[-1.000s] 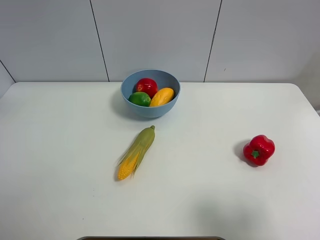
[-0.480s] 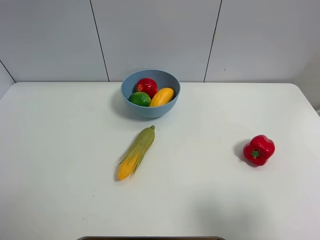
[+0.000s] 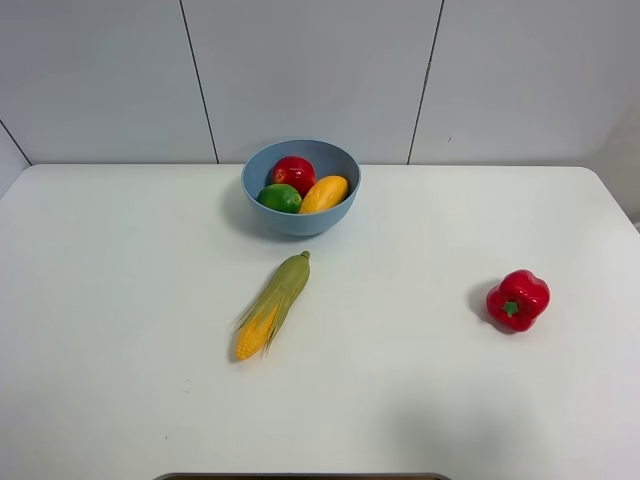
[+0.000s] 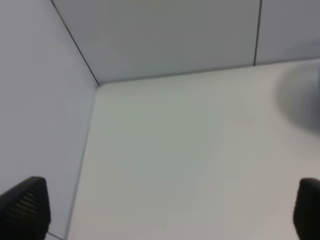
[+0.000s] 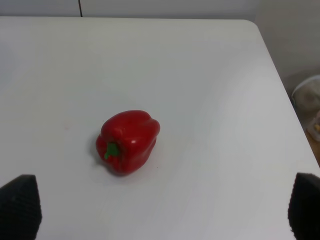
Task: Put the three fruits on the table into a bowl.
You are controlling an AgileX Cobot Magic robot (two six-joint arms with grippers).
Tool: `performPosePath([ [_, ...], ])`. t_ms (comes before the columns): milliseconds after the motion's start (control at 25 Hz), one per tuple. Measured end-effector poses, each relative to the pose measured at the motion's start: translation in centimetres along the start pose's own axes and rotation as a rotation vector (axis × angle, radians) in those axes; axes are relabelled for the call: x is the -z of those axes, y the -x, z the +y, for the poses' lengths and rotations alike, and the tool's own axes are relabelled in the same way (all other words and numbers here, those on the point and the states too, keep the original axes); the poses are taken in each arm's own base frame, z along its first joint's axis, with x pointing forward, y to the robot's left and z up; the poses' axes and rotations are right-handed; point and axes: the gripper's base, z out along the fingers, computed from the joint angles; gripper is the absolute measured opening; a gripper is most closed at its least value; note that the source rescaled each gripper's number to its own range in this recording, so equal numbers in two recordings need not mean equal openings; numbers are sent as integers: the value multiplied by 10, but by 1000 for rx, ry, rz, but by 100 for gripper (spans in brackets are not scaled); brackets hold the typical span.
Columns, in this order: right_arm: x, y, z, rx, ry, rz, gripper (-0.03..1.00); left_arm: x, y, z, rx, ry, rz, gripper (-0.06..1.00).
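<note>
Three fruits in matte blue bowl (image 3: 301, 187): glossy round apple (image 3: 293, 172), dark lime (image 3: 280, 198), oblong mango (image 3: 324, 193) | smooth white desk (image 3: 420, 380) | right gripper (image 5: 162, 212) wide apart, empty, lobed shiny pepper (image 5: 129, 140) ahead between its tips | left gripper (image 4: 165, 212) spread, empty, over bare desk | husked corn (image 3: 272, 305) nearer than bowl

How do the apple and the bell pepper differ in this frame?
The apple sits inside the bowl, touching the lime and mango; the bell pepper lies alone on the table. The apple is round; the bell pepper is lobed, with a green stem. Both are shiny red.
</note>
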Motion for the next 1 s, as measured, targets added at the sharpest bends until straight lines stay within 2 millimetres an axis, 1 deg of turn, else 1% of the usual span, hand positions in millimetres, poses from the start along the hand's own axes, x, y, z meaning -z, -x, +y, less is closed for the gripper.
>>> performPosePath([
  [360, 0, 0, 0, 0, 0, 0, 100, 15, -72, -11, 57, -45, 5, 100],
  [520, 0, 0, 0, 0, 0, 0, 100, 13, -107, -16, 58, -48, 22, 100],
  [640, 0, 0, 0, 0, 0, 0, 100, 6, -134, -21, 72, -51, 33, 100],
  [880, 0, 0, 0, 0, 0, 0, 100, -8, -178, -29, 108, -55, 4, 100],
  [1000, 0, 0, 0, 0, 0, 0, 100, -15, -196, -33, 110, -55, -7, 100],
])
